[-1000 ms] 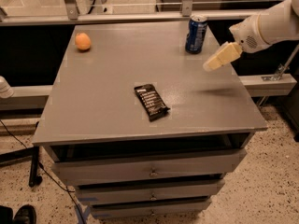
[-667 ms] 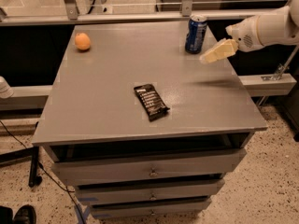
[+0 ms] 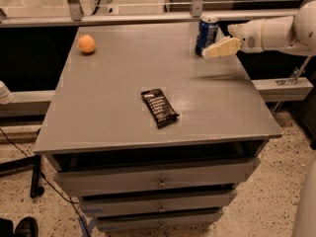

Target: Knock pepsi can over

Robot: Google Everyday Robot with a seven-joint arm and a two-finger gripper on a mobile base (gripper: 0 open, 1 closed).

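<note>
The fingers [image 3: 223,47] show as one narrow cream wedge with no gap visible between them, but they are open and only overlap in this view. Their tips point left and slightly down. The gripper [image 3: 207,53] hovers above the far right part of the desk [image 3: 113,78], with its tip right at the lower right side of the pepsi can [image 3: 207,35]. Whether the tip actually touches the can or only sits just beside it cannot be told from this view. A soft shadow lies on the desk below the gripper.

The pepsi can stands upright near the back edge of the desk, towards the right corner, its silver top rim facing up. Behind the gripper, the white arm [image 3: 276,32] reaches in roughly level from the right edge of the view.

Farther out, a black snack bar [image 3: 159,108] lies flat near the middle of the desk, angled, well apart from the can. An orange [image 3: 87,44] rests near the far left corner. Under the grey top, three drawers [image 3: 158,179] are stacked at the front, and the floor around is speckled.
</note>
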